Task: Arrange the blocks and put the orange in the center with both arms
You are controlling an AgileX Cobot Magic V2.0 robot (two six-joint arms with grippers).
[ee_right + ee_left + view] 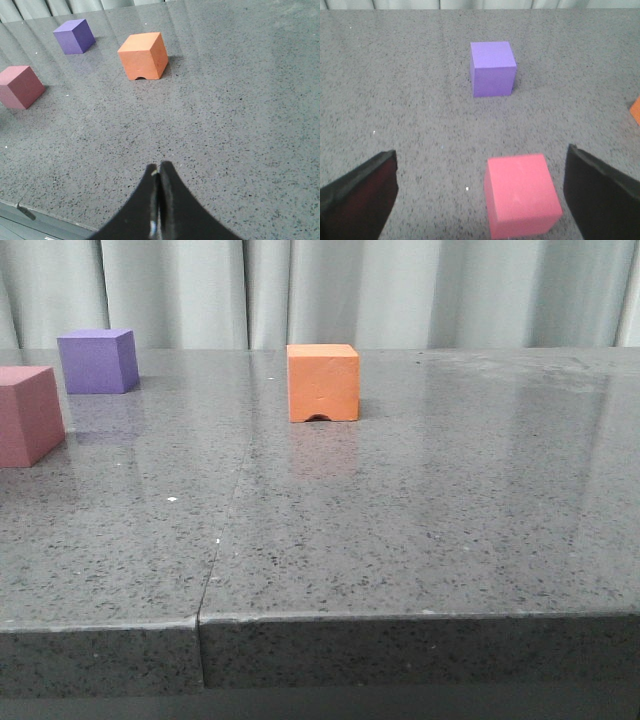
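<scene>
Left claw (480,192) spread wide, empty, short of pink cube (521,194); right claw (160,175) pinched closed, empty, well short of orange cube (143,55).

grey speckled stone table (420,540) | seam down its top | pale pleated curtain (400,290) behind
</scene>
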